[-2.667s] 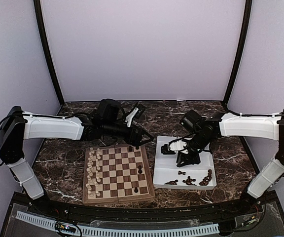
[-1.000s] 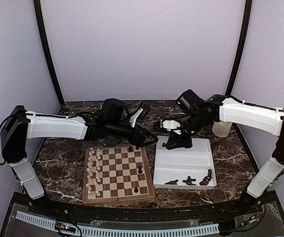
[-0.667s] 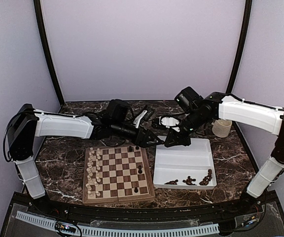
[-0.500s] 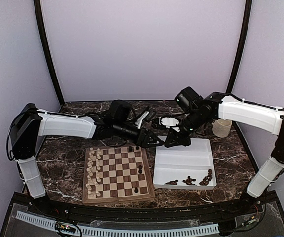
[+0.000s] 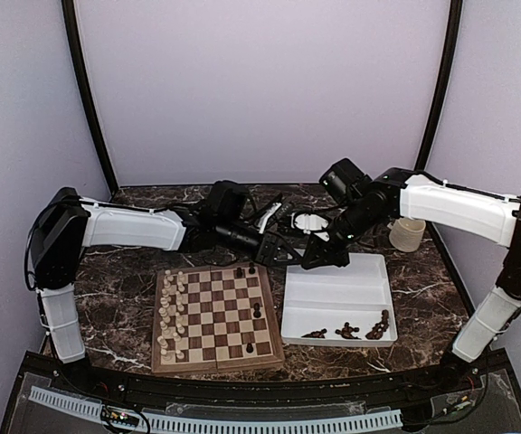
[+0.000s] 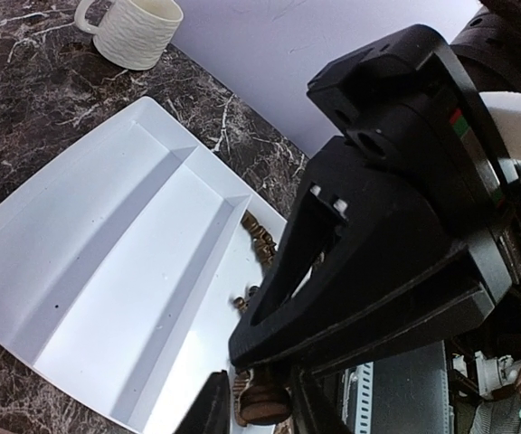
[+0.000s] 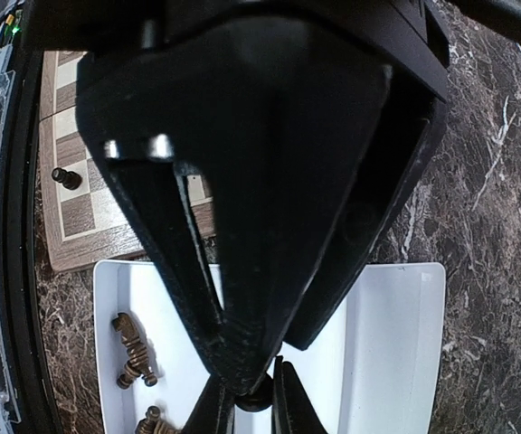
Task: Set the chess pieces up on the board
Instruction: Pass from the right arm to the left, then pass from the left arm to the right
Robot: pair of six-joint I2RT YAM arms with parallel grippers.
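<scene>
The right gripper [image 7: 244, 403] pinches a dark piece [image 7: 257, 396] up over the far gap between board [image 5: 217, 363] and tray [image 5: 333, 289], and the left gripper [image 6: 259, 412] is still closing around it, so right should not let go yet.

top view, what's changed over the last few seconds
The right end effector lifted a dark piece out of the tray and carried it toward the board. The left end effector reached right to meet it and is still closing around the same piece; the right has not let go. The board and the other pieces on it stayed put.
</scene>
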